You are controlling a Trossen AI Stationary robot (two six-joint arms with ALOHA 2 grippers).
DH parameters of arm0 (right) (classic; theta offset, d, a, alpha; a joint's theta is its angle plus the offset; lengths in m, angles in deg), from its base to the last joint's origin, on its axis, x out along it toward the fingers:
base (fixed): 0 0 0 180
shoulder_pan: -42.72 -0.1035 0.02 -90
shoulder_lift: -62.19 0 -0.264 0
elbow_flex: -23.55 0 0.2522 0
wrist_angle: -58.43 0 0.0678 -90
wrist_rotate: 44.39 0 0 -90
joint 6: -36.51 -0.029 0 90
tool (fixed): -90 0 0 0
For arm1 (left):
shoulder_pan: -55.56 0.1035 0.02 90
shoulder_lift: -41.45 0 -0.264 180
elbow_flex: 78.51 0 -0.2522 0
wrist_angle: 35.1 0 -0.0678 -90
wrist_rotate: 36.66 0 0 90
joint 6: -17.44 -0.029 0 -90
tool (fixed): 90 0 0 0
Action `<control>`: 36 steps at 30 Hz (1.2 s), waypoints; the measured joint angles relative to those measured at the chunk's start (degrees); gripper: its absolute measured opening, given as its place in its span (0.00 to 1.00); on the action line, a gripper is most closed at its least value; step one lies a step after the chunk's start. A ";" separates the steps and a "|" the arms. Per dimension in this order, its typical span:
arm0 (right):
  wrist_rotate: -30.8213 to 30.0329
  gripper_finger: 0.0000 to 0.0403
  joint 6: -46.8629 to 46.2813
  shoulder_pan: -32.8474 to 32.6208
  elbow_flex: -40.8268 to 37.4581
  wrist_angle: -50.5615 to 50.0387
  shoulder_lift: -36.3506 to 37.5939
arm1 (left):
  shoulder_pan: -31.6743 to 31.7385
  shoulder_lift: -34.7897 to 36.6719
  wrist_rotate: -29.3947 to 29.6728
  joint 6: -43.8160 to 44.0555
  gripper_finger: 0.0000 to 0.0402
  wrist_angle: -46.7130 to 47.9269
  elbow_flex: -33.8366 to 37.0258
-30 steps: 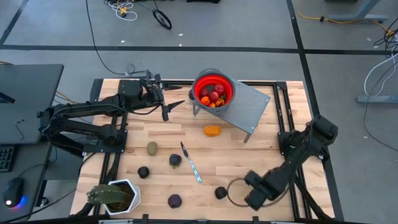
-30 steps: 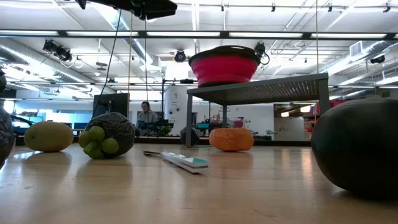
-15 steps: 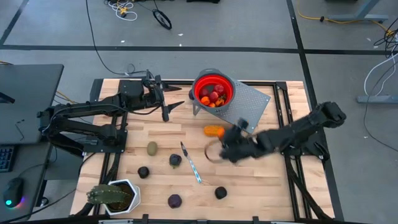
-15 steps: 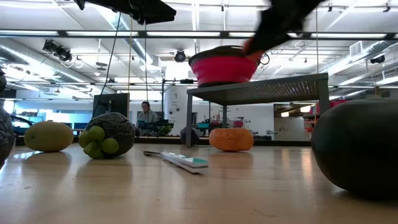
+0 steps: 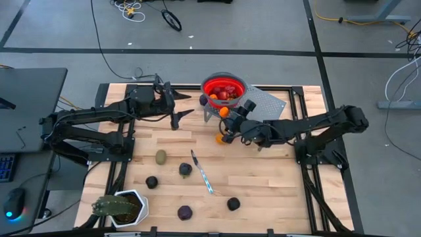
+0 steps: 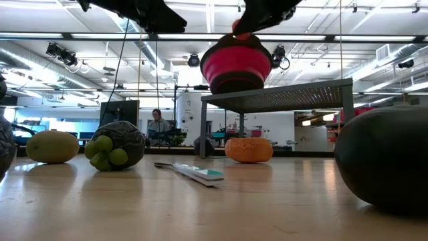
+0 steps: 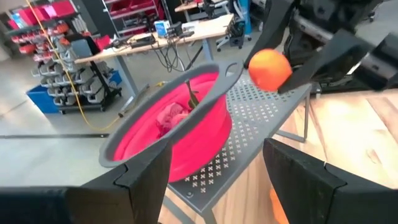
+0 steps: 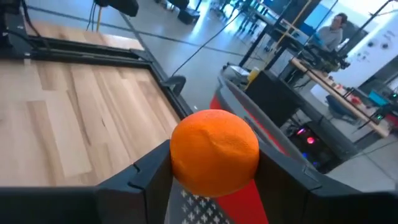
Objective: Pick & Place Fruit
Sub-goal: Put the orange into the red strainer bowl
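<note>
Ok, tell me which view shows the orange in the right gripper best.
The right wrist view: the orange fills the frame, clamped in the right gripper. The left wrist view shows it smaller by the red bowl; the high view, tiny; the low view, barely.

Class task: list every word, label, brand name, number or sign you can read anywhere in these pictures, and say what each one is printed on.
None can be read.
The red bowl, orange and knife show no lettering.
Bins and shelves in the room behind the table, seen in the left wrist view, may carry labels, but they are too small and blurred to read.
</note>
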 joint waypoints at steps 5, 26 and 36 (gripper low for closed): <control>0.73 0.50 -4.55 -0.26 0.00 -3.88 0.13 | -0.02 0.00 -0.04 2.70 0.65 0.75 0.00; 13.83 0.50 -13.28 -1.68 -0.02 -10.99 0.15 | -0.02 0.00 -0.24 3.93 0.65 1.07 0.00; 0.10 0.50 10.08 3.47 -0.02 16.26 -0.61 | -0.02 0.00 -0.24 3.29 0.65 0.31 0.00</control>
